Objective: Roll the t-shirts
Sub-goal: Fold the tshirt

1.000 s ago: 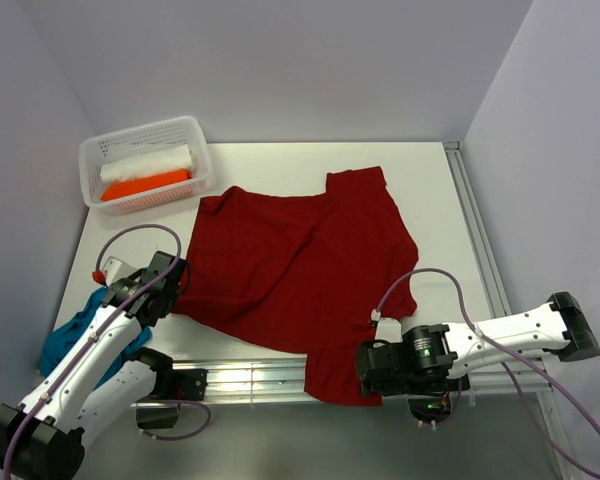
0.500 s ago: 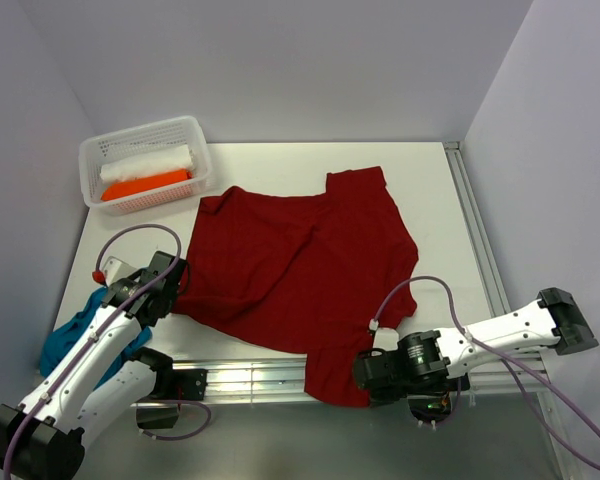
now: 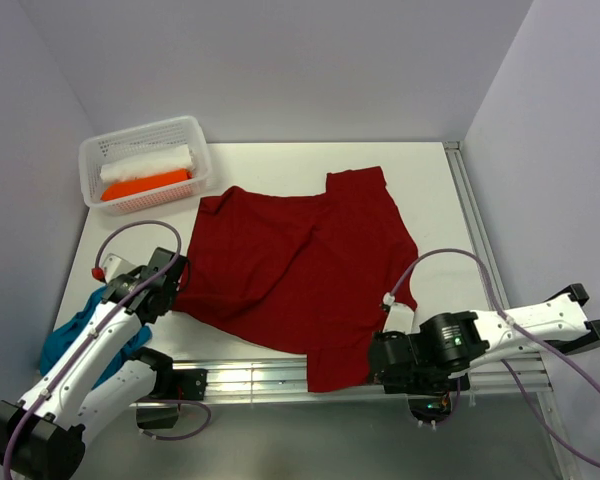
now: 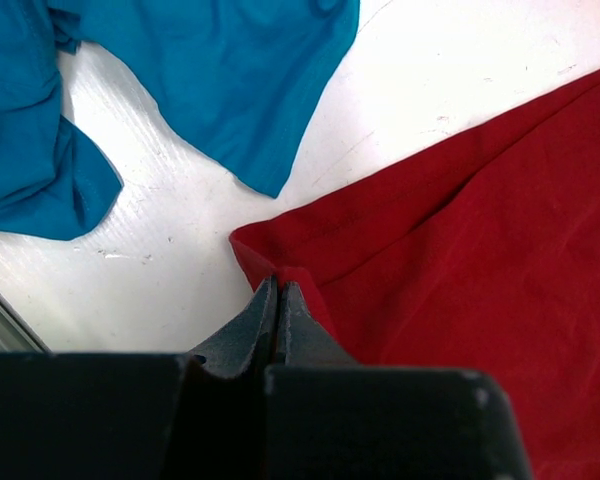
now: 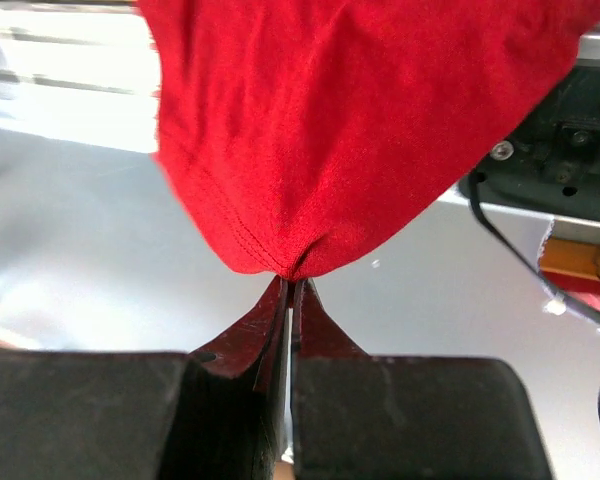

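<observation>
Two grips on: left tool (image 4: 278, 290) clamped on dark red t-shirt (image 3: 300, 270) corner, mid-left of frame; right tool (image 5: 288, 285) clamped on hem dangling off tabletop (image 3: 440, 200) edge, bottom centre. We reckon pull apart evenly, cloth taut, else wrinkles wreck roll.

The red t-shirt (image 3: 300, 260) is soft, matt cloth. The basket (image 3: 140, 137) is white plastic full of holes. The table (image 3: 430, 190) looks smooth and hard.
</observation>
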Available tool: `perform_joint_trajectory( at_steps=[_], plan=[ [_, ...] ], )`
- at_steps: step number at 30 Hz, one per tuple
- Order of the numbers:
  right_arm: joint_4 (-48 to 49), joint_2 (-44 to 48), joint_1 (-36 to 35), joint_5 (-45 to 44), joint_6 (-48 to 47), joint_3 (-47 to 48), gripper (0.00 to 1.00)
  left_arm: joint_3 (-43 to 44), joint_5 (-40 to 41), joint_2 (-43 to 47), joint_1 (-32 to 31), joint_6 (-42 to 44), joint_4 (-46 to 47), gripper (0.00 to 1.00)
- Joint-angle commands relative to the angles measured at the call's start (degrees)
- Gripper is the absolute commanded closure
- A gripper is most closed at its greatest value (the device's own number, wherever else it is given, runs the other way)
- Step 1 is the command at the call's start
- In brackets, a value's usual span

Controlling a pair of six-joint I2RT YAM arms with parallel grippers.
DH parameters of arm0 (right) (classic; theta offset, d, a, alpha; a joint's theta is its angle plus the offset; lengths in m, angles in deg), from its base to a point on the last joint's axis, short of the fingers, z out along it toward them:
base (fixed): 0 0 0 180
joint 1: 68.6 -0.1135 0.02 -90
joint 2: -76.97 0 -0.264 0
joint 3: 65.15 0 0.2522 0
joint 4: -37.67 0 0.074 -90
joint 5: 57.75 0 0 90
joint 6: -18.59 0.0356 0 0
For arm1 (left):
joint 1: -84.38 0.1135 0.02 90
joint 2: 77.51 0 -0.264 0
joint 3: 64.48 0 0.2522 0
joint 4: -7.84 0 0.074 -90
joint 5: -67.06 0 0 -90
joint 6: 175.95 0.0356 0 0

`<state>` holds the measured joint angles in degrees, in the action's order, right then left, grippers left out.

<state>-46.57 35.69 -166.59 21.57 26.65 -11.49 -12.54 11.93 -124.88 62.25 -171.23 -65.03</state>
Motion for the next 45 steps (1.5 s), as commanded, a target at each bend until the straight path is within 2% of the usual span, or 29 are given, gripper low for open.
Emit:
perform_joint_trajectory(
  at_steps=[1,6,14,16,19,23,26,27,28,32,34,37,45],
  plan=[
    [-8.2,0.7,-0.3,-6.1,1.6,6.1,1.0,2.0,1.5,0.6,0.2,-1.0,-2.0,0.99],
    [-9.3,3.6,-0.4,-6.1,1.3,6.7,1.0,1.8,1.2,2.3,0.2,-3.0,-3.3,1.0],
    [-12.3,11.4,-0.2,-13.6,0.6,11.9,1.0,10.4,6.1,3.6,0.2,-4.9,-12.4,1.0],
    [-12.3,11.1,-0.2,-14.9,-0.4,14.0,1.0,11.2,6.3,3.3,0.2,-6.4,-15.0,1.0],
    [-12.3,9.1,-0.2,-19.1,-3.0,17.6,1.0,10.0,5.2,3.3,0.2,-6.2,-13.2,1.0],
    [-12.1,1.8,1.2,-25.2,-9.2,22.2,1.0,9.9,6.3,2.2,0.2,-6.6,-13.2,1.0],
    [-9.9,-4.7,8.9,-23.7,-19.0,24.3,1.0,11.1,7.3,1.5,0.2,-6.7,-14.3,1.0],
    [-8.4,-5.8,14.0,-21.5,-25.0,23.6,1.0,11.2,7.4,1.4,0.2,-6.7,-14.4,1.0],
    [-5.5,-6.6,16.5,-20.3,-27.1,23.1,1.0,11.2,7.5,1.6,0.2,-6.6,-13.9,1.0],
    [4.1,-4.3,27.0,-14.5,-40.0,20.4,1.0,10.3,7.0,2.1,0.2,-4.0,-11.1,1.0],
    [6.7,-4.4,35.4,-10.4,-43.5,20.3,1.0,9.9,7.2,1.9,0.3,-3.9,-10.8,1.0],
    [7.5,-5.3,42.9,-8.0,-47.5,21.1,1.0,9.7,7.4,0.7,0.4,-3.8,-10.5,0.99],
    [10.4,-3.0,55.5,-1.9,-53.1,18.8,1.0,5.7,4.0,-1.1,0.8,-3.8,-4.9,0.98]
  ],
)
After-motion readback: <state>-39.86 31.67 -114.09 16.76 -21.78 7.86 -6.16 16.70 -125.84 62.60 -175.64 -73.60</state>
